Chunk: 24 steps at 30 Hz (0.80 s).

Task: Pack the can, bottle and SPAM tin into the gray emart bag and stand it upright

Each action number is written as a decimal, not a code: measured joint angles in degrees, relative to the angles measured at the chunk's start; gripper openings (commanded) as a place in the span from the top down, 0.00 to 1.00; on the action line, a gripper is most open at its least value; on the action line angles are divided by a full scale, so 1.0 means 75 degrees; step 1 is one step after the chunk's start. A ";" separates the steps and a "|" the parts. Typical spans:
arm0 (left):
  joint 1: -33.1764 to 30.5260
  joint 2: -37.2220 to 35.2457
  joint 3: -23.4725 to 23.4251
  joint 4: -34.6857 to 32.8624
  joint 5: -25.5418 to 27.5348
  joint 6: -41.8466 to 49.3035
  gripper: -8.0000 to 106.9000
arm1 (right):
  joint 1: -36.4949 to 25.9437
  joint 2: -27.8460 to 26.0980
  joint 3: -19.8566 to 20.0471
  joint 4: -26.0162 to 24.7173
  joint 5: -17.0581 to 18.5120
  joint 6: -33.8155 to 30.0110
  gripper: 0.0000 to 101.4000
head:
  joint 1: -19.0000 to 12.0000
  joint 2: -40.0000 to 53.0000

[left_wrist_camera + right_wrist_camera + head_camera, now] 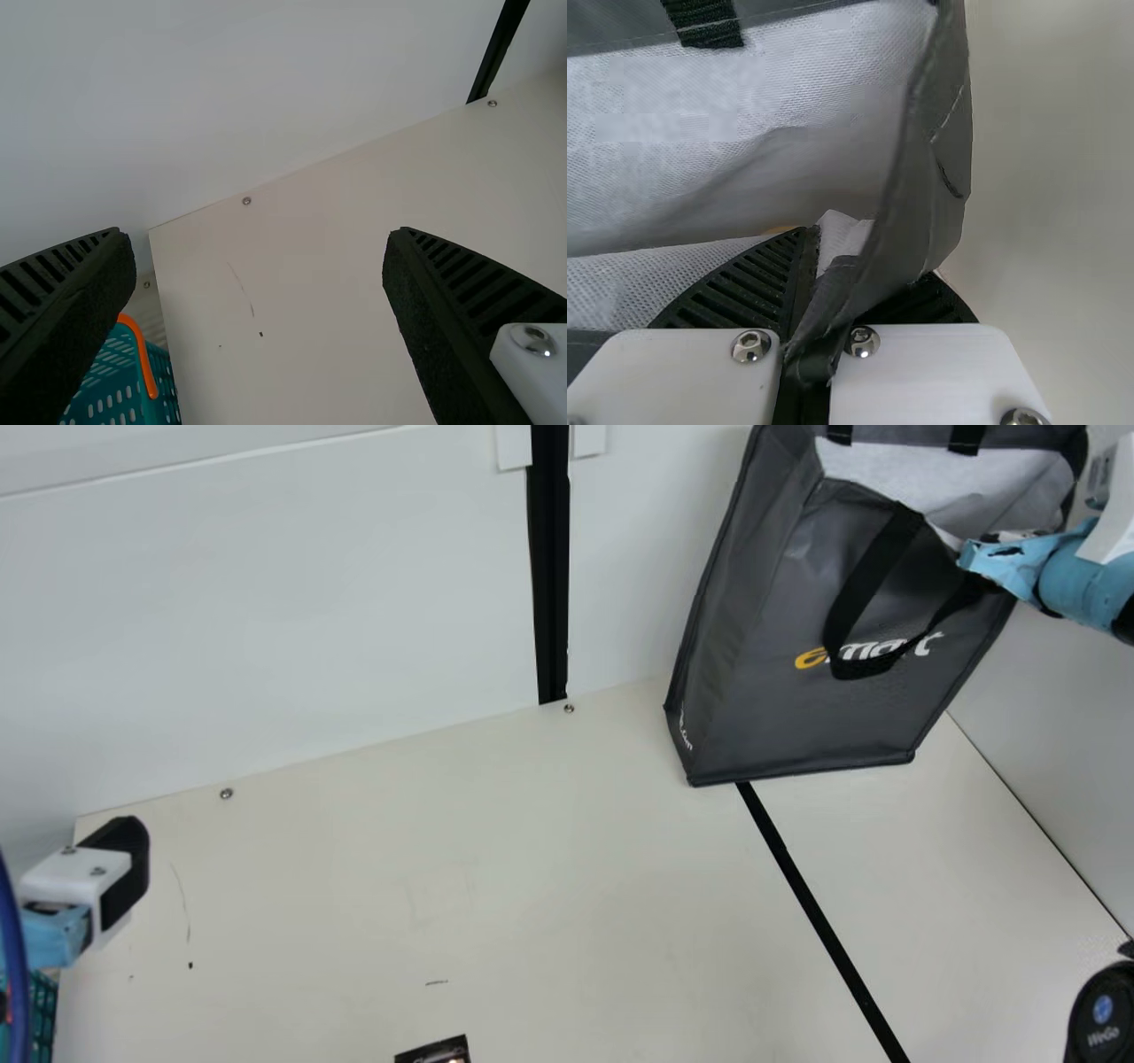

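In the main view my right gripper [1005,562] is at the right side of the gray emart bag [753,673], by its upper rim. The bag stands with its mouth up and its front handle hanging over the print. The right wrist view has the right gripper [818,266] shut on the folded rim of the bag [935,168], beside the pale lining. A small yellowish patch shows past the fingertips; what it is I cannot tell. My left gripper [133,868] is at the far left, away from the bag; in its wrist view the left gripper [255,235] is open, nothing between its fingers.
A teal basket [111,390] with an orange handle sits off the table's left edge. A small dark printed object [434,1052] lies at the main view's bottom edge. Walls rise behind the table [496,868] and at its right. A round black device [1103,1014] is at lower right.
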 measured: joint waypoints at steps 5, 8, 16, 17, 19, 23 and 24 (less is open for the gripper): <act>0.0000 0.0000 0.0000 0.0000 0.0000 0.0000 0.15 | -0.0193 0.0103 -0.0146 -0.0046 0.0065 0.0059 0.90 | 0.0000 0.0000; 0.0000 0.0000 0.0000 0.0000 0.0000 0.0000 0.15 | -0.0279 0.0160 -0.0205 -0.0039 0.0077 0.0059 0.80 | 0.0000 0.0000; 0.0000 0.0000 0.0000 0.0000 0.0000 0.0000 0.15 | -0.0389 0.0202 -0.0321 0.0018 0.0166 0.0059 0.54 | 0.0000 -0.0012; 0.0000 0.0000 0.0000 0.0000 0.0000 0.0000 0.15 | -0.0390 0.0210 -0.0341 0.0018 0.0193 0.0059 0.51 | 0.0000 0.0000; 0.0000 0.0000 0.0000 0.0000 0.0000 0.0000 0.15 | -0.0398 0.0235 -0.0401 0.0022 0.0218 0.0059 0.44 | 0.0000 0.0000; 0.0000 0.0000 0.0000 0.0000 0.0000 0.0000 0.15 | -0.0428 0.0257 -0.0573 0.0041 0.0281 0.0059 0.31 | 0.0000 0.0000; 0.0000 0.0000 0.0000 0.0000 0.0000 0.0000 0.15 | -0.0437 0.0265 -0.0634 0.0062 0.0281 0.0059 0.28 | 0.0000 -0.0012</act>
